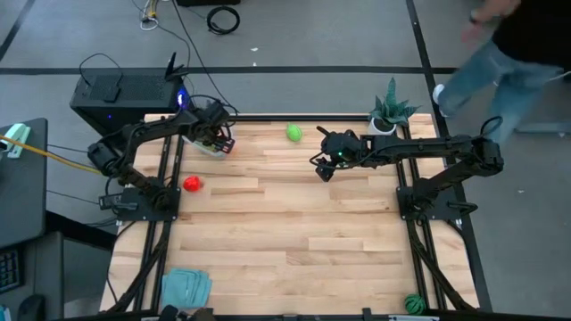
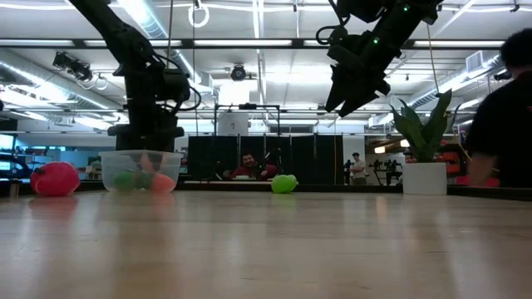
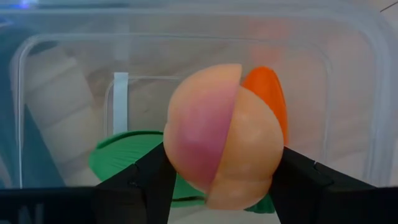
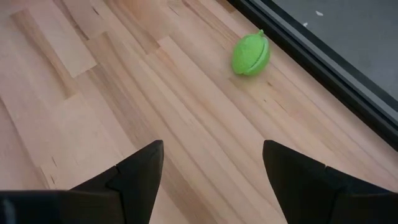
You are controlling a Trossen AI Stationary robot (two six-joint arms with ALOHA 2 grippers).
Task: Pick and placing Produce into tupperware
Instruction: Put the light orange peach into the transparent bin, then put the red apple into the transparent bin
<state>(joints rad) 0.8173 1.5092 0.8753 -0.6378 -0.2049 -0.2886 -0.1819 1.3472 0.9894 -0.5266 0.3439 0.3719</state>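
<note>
The clear tupperware (image 1: 207,145) stands near the table's far left corner; its rim (image 3: 186,28) fills the left wrist view. Inside it lie an orange carrot (image 3: 267,93) and a green piece (image 3: 121,155). My left gripper (image 3: 221,168) hangs over the tub, opening around a peach-coloured toy fruit (image 3: 217,130). A red piece (image 1: 192,184) lies on the table nearer than the tub. The light green ball (image 1: 293,133) (image 4: 250,55) rests near the far edge. My right gripper (image 1: 326,167) (image 4: 211,168) hovers open, right of and nearer than that ball. A dark green striped ball (image 1: 413,303) sits at the near right edge. My left gripper has the peach-coloured fruit between its two fingers (image 3: 152,177), which lie on the fruit's opposite sides (image 3: 180,155). The fingers point down from above into the tub's opening. The fruit is lifted clear, above the carrot and the green piece.
A spiky potted plant (image 1: 390,111) in a white pot stands at the far right corner, close behind my right arm. A teal cloth (image 1: 186,287) lies at the near left edge. A person (image 1: 500,53) moves beyond the table's far right. Bare wood spans the table's middle (image 1: 294,232).
</note>
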